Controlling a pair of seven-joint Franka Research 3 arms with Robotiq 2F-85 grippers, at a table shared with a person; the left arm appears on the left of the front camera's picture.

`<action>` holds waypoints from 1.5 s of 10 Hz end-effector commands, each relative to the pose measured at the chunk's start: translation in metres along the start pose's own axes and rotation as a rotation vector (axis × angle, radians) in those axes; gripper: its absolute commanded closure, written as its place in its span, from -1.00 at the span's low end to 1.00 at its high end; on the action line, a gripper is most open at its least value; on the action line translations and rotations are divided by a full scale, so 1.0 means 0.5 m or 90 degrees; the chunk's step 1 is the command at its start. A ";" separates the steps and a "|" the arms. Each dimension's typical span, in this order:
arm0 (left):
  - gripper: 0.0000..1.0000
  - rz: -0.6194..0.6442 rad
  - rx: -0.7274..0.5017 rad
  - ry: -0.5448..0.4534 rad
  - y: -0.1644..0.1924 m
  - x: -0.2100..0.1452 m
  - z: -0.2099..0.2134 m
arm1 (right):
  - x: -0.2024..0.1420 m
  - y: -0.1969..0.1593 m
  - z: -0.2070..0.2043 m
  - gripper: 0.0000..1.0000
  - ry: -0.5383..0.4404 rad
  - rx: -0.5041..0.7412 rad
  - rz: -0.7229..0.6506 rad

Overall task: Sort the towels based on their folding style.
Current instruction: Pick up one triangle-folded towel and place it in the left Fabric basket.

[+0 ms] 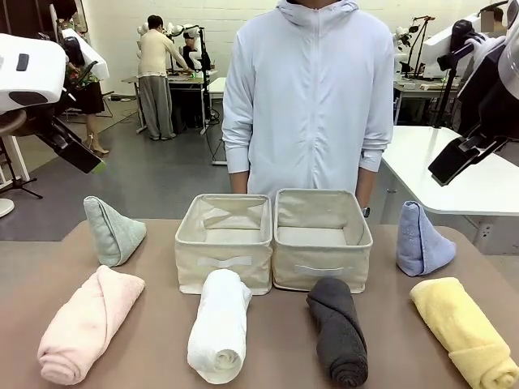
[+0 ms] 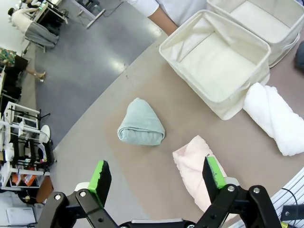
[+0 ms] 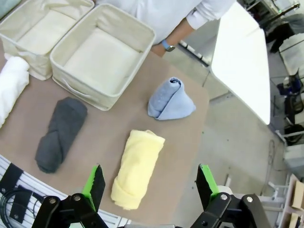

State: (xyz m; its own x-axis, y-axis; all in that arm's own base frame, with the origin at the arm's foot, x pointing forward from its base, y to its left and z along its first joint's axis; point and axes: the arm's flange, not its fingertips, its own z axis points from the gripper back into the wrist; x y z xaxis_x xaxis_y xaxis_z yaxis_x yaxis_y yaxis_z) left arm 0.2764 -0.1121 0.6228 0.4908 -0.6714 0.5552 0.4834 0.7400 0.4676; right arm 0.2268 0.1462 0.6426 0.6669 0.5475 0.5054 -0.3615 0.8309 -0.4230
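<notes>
Both my arms hang raised above the table. My left gripper [image 2: 156, 168] and right gripper [image 3: 151, 172] are wide open, nothing held. Near row, 8 to 4 o'clock, all rolled: pink towel [image 1: 87, 324], white towel [image 1: 220, 324], dark grey towel [image 1: 339, 331], yellow towel [image 1: 464, 328]. Pale green cone [image 1: 113, 231] at 10, blue cone [image 1: 422, 239] at 2. Left basket [image 1: 223, 263] and right basket [image 1: 320, 271] touch at 12, bare liner inside both.

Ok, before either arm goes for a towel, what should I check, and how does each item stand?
1. Left jaws open, empty: ok.
2. Right jaws open, empty: ok.
3. Left basket and right basket empty: ok.
4. Green cone and blue cone hold shape: ok.
5. Rolls intact on table: pink, white, grey, yellow: ok.
6. Person keeping hands off baskets: cannot tell, hands hidden behind them.
</notes>
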 end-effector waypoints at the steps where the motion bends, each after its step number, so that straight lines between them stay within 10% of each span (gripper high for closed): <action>1: -1.00 -0.001 0.003 -0.002 0.000 0.000 0.004 | 0.004 0.004 0.007 -1.00 -0.003 -0.006 0.003; 3: -1.00 -0.006 -0.417 0.044 0.188 0.010 -0.006 | -0.021 -0.178 0.019 -1.00 0.006 0.479 -0.064; 6: -1.00 -0.037 -0.723 -0.043 0.366 -0.053 -0.015 | -0.142 -0.361 -0.027 -1.00 -0.161 0.786 -0.145; 10: -1.00 0.201 -0.757 -0.202 0.499 -0.195 -0.046 | -0.289 -0.445 -0.092 -1.00 -0.259 0.831 -0.324; 12: -1.00 0.022 -0.687 -0.341 0.504 -0.254 -0.069 | -0.315 -0.462 -0.113 -1.00 -0.287 0.791 -0.202; 15: -1.00 -0.024 -0.578 -0.372 0.496 -0.269 -0.074 | -0.289 -0.446 -0.085 -1.00 -0.295 0.679 -0.097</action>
State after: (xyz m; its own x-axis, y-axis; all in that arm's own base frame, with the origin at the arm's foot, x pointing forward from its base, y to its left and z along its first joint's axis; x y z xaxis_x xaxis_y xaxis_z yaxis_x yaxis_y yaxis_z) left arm 0.3643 0.1716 0.6405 0.1915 -0.3953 0.8984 0.9719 0.2038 -0.1175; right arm 0.2418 -0.1261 0.6251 0.5729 0.1918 0.7968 -0.7950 0.3664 0.4834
